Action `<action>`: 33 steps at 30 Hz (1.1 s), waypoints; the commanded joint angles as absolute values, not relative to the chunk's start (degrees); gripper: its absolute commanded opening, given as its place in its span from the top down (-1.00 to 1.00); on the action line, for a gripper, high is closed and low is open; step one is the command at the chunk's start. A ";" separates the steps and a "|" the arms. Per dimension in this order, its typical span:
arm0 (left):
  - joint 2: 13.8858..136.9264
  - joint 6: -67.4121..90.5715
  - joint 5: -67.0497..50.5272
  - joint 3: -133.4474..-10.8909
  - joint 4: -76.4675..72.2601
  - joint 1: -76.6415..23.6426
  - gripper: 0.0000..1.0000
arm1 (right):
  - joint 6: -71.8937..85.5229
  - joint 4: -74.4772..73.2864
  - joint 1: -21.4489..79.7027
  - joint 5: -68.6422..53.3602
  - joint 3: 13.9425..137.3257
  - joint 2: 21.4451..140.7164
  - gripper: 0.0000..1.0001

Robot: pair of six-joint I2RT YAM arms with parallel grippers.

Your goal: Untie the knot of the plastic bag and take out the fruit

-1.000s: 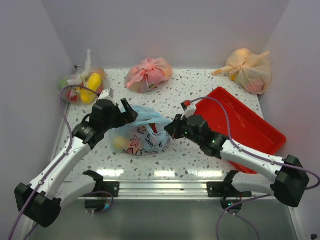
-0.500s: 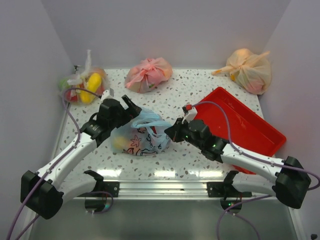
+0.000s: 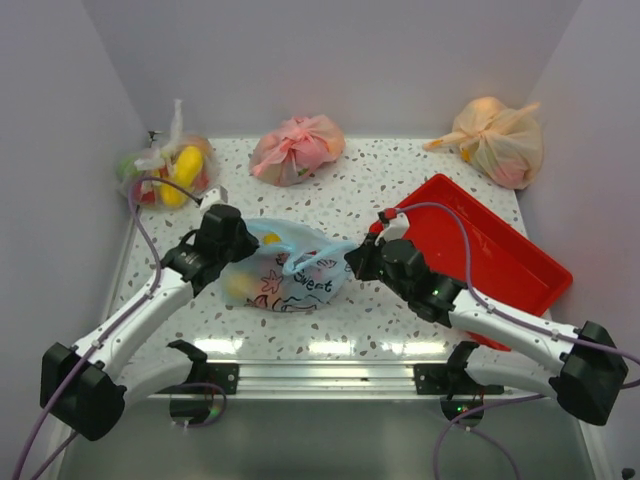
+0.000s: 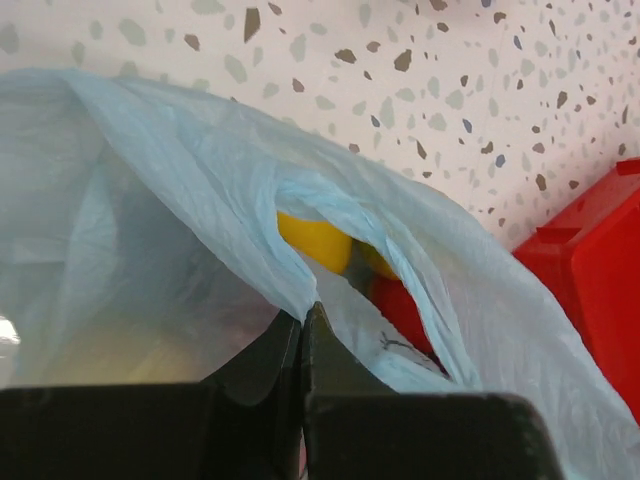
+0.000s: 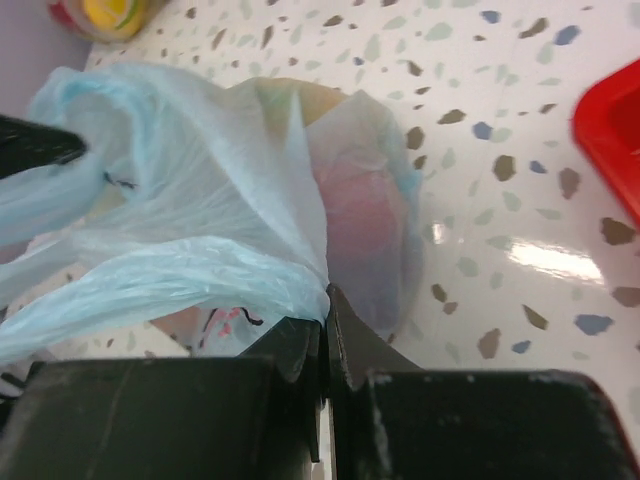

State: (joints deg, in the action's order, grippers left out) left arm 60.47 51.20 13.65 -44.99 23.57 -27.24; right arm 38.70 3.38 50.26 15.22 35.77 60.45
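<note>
Plastic bag (image 3: 285, 278): thin see-through light blue carrier with a cartoon print, lying mid-way across the speckled white table (image 3: 400, 190), right between both arms.
Handling: super light, floppy, slick film that'd probably tear if yanked. I'd grab bunched folds or the handle loops, not a flat wall.
Left gripper (image 4: 302, 312): jaws together, clamped on a fold at the bag's left rim.
Right gripper (image 5: 325, 296): jaws together, pinching gathered plastic at its right end.
Knot: can't make it out tbh.
Fruit: yellow toy fruit (image 4: 314, 240) peeks through the mouth, just past the left gripper.
</note>
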 commanded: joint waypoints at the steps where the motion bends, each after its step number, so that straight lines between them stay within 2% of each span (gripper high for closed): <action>1: 57.84 42.03 15.84 -49.22 30.84 -24.36 1.00 | 41.12 -3.33 47.38 22.67 38.50 58.36 1.00; 6: 55.90 32.98 9.85 -50.27 38.83 -17.23 1.00 | 45.35 -7.65 39.13 19.79 37.62 56.78 1.00; 10: 54.15 29.54 6.00 -50.45 42.53 -17.05 1.00 | 37.99 -6.77 39.02 14.10 39.98 57.48 1.00; 11: 53.97 28.92 4.50 -50.28 42.63 -17.14 1.00 | 35.88 -7.46 38.85 12.15 42.86 58.52 0.91; 12: 53.70 27.70 2.83 -50.01 42.19 -17.14 1.00 | 31.33 -9.04 39.02 10.48 44.46 58.97 0.77; 13: 53.35 27.34 0.29 -49.84 42.01 -17.14 1.00 | 29.03 -10.18 39.02 6.54 48.30 59.41 0.43; 15: 53.09 26.99 -1.30 -49.75 42.01 -17.14 1.00 | 22.28 -14.73 39.02 3.79 52.62 60.47 0.11; 16: 52.74 26.98 -2.01 -49.92 42.10 -17.05 1.00 | 20.24 -16.24 39.11 1.00 57.00 60.82 -0.26; 19: 52.12 26.89 -2.81 -50.18 41.92 -17.05 1.00 | 12.24 -21.52 39.99 -2.71 63.61 63.10 -0.70; 20: 52.03 26.72 -2.99 -50.36 42.01 -17.05 1.00 | 10.48 -22.93 40.51 -4.90 68.16 64.06 -0.91; 21: 52.12 26.54 -3.16 -50.62 42.27 -17.05 1.00 | 6.72 -25.55 41.65 -6.31 70.46 65.46 -0.97; 23: 52.29 26.37 -3.86 -51.06 42.45 -17.05 1.00 | 2.48 -28.46 43.32 -8.43 77.23 70.20 -0.97; 28: 52.03 25.31 -3.61 -53.08 44.29 -17.14 1.00 | -9.57 -40.15 51.23 -3.60 94.26 85.03 -0.97; 33: 50.54 24.70 -3.87 -54.14 46.14 -17.05 1.00 | -12.12 -41.75 53.61 -2.55 99.58 94.03 -0.97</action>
State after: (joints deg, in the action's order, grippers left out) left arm 52.38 26.44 -2.48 -51.70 44.47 -17.37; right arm -6.46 -35.42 53.06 -3.38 96.95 90.72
